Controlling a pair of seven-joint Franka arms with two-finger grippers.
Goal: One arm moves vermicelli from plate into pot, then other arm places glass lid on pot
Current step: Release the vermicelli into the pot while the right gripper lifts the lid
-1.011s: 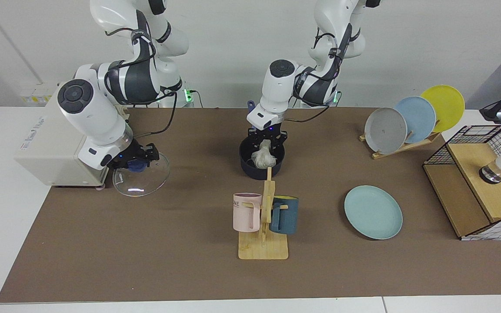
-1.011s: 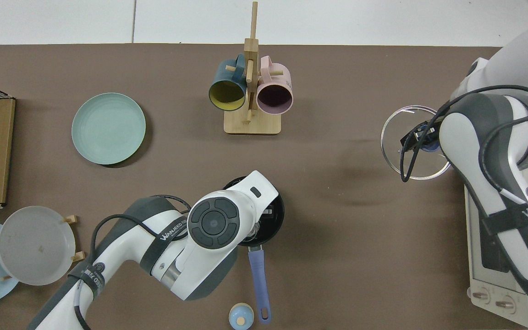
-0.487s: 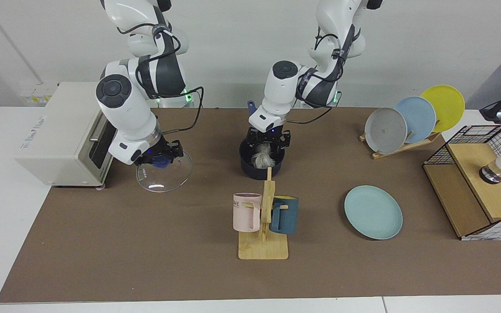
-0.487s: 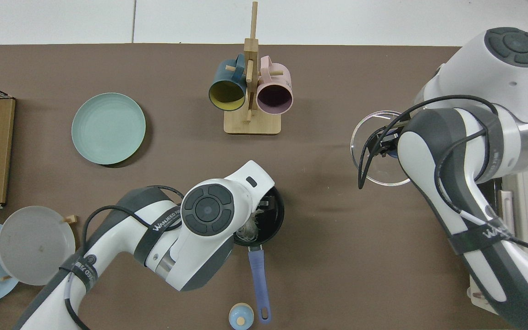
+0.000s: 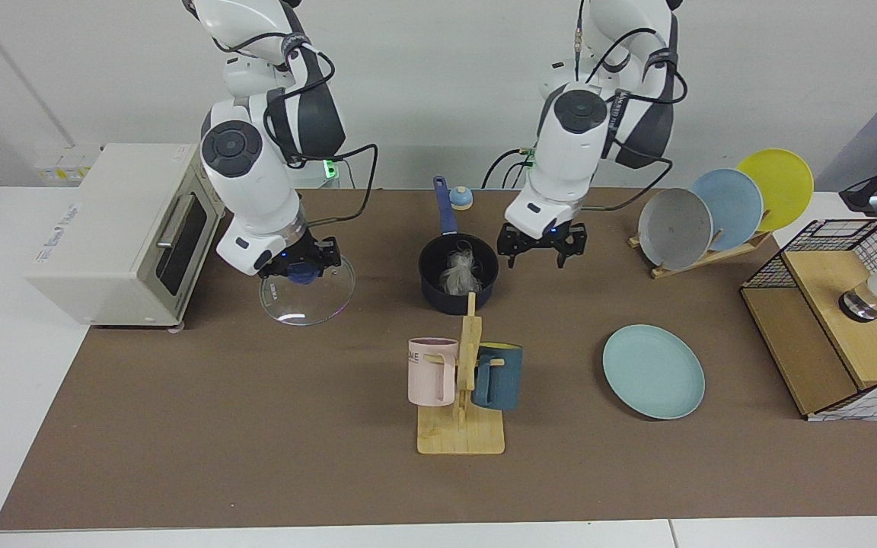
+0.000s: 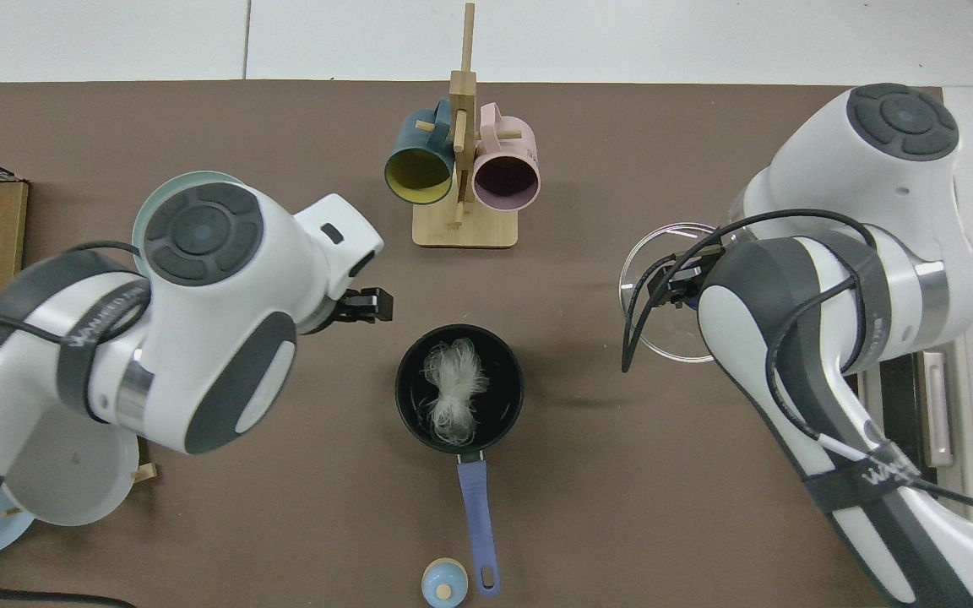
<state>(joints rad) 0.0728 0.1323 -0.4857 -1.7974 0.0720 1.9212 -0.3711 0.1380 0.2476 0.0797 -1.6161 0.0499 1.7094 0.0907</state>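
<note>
Brown matting covers the table in the facing view, with a white wall behind and a cream toaster oven (image 5: pixel 115 228) at one end. At the mat's middle stands the navy pot (image 5: pixel 457 275), its blue handle pointing toward the arms, and the whitish vermicelli (image 5: pixel 460 272) lies inside it as a loose tangle. Beside the pot hangs the left gripper (image 5: pixel 544 245), fingers spread and carrying nothing. On the other side of the pot, the right gripper (image 5: pixel 300 268) is clamped on the blue knob of the glass lid (image 5: pixel 307 286), which hangs tilted and clear of the mat, well apart from the pot. The mint plate (image 5: pixel 652 371) lies bare near a wire-and-wood basket (image 5: pixel 834 316); a wooden mug tree (image 5: pixel 463 396) with a pink and a teal mug stands in front of the pot, and a rack of grey, blue and yellow plates (image 5: pixel 720 207) sits behind

From above, the vermicelli (image 6: pixel 455 390) fills the centre of the pot (image 6: pixel 459 395), which stands open. The glass lid (image 6: pixel 672 302) shows partly under the right arm, the gripper's dark fingers visible there. The left gripper (image 6: pixel 366 305) pokes out beside the pot, and its arm covers most of the plate (image 6: pixel 149 203)

The lid is likely stiff, smooth and breakable, so the knob seems the only sound hold; it probably needs levelling and a gentle landing on the rim. The noodles are soft and light, and a stray strand on the rim could keep the lid from seating
</note>
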